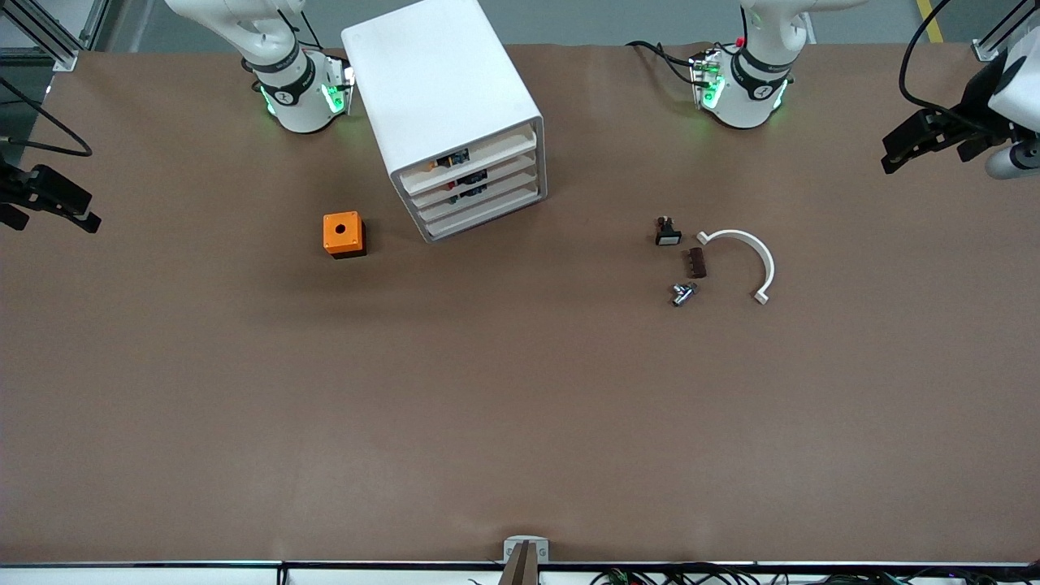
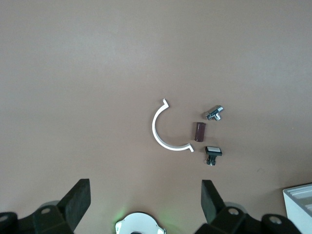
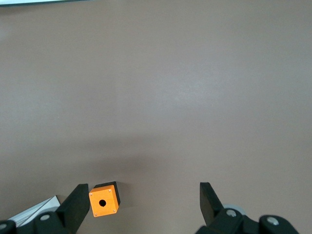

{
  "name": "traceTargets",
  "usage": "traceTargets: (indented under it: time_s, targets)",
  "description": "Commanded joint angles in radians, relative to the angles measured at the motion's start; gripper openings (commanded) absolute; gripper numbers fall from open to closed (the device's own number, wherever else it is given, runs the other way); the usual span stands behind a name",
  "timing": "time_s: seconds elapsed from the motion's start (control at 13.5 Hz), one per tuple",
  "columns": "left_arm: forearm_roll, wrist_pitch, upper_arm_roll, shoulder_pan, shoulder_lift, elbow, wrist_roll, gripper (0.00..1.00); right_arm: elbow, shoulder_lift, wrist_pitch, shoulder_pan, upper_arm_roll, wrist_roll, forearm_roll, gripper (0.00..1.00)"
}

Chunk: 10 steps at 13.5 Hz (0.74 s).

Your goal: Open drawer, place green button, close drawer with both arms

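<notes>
- The left black two-finger gripper (image 1: 894,154) hangs empty, fingers spread wide, over the left arm's end of the brown table (image 1: 520,406).
- The right black two-finger gripper (image 1: 85,221), equally wide and empty, hangs over the right arm's end; the left arm is moving.
- The third-from-top shallow white plastic drawer (image 1: 479,205) sits closed in the boxy white cabinet (image 1: 439,89).
- No green-capped button shows; a small black switch (image 1: 667,232), dark brown block (image 1: 697,262), metal fitting (image 1: 682,293) and white curved clamp (image 1: 751,253) lie clustered together.
- An orange box with a hole (image 1: 343,234) stands beside the cabinet.

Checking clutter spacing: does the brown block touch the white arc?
Apart. The left wrist view shows bare table between the brown block and the white arc.
</notes>
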Motion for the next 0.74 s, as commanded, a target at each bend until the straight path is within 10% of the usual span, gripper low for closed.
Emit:
traceTargets:
  time_s: [0.0, 0.67]
  targets:
    - [0.000, 0.025, -0.010, 0.010, -0.044, -0.056, 0.027, 1.00, 0.020, 0.005, -0.015, 0.003, 0.006, 0.020, -0.008, 1.00]
    - [0.005, 0.017, -0.004, 0.008, -0.012, -0.009, 0.128, 1.00, 0.020, 0.009, -0.011, 0.000, 0.004, 0.026, 0.000, 1.00]
